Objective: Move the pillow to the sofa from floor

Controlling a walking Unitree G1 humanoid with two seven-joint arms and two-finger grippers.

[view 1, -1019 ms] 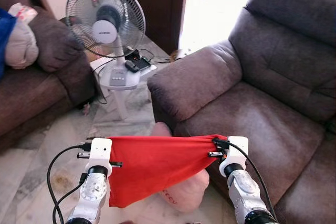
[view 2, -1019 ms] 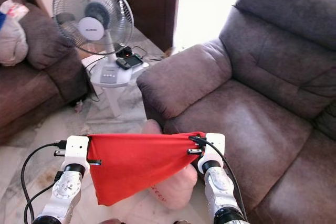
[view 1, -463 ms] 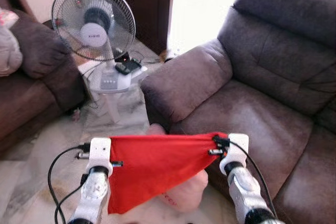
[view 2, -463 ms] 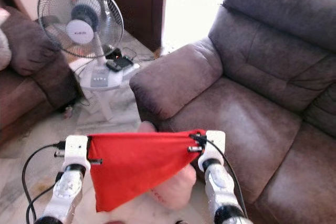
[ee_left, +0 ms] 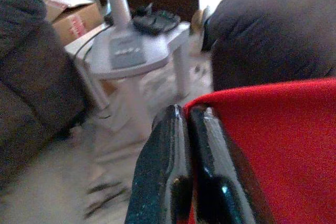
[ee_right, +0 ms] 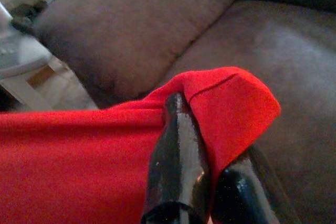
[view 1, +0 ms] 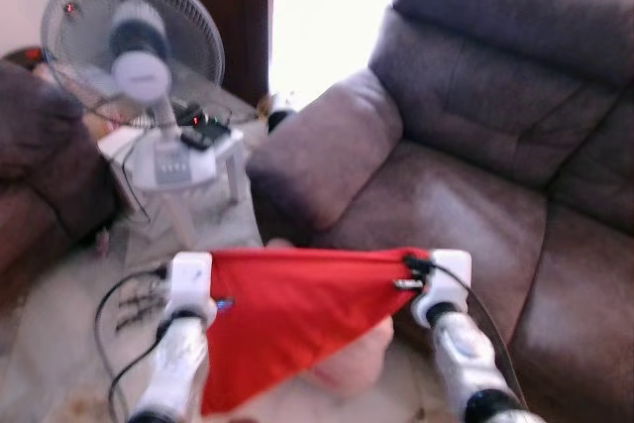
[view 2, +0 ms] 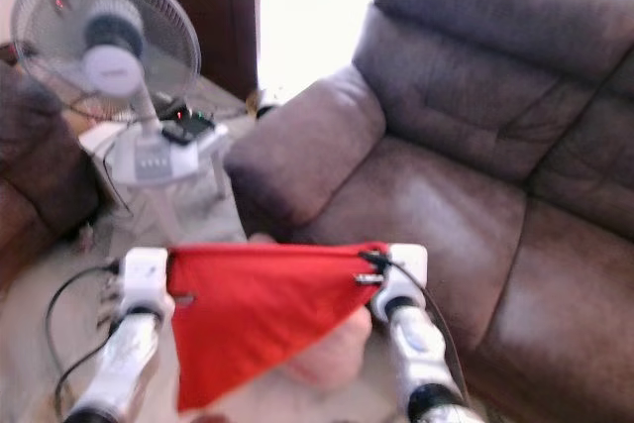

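Note:
A red cloth (view 1: 297, 304) hangs stretched between my two raised grippers, its lower part drooping to a point. My left gripper (view 1: 210, 279) is shut on the cloth's left top corner, and the left wrist view shows its fingers (ee_left: 168, 145) pressed together at the red edge (ee_left: 273, 129). My right gripper (view 1: 410, 275) is shut on the right corner, with the fabric (ee_right: 231, 98) folded over between its fingers (ee_right: 178, 140). A pale pink pillow (view 1: 352, 364) lies on the floor below the cloth, partly hidden by it. The brown sofa (view 1: 466, 195) stands ahead and to the right.
A standing fan (view 1: 134, 42) sits on a small white table (view 1: 188, 156) with a phone and cables, to the left. Another brown sofa (view 1: 40, 175) is at the far left. The sofa's armrest (view 1: 317, 146) lies just beyond the cloth. The view is blurred.
The whole picture has swung left, so the camera turned toward the sofa. Both arms keep the same hold on the red cloth.

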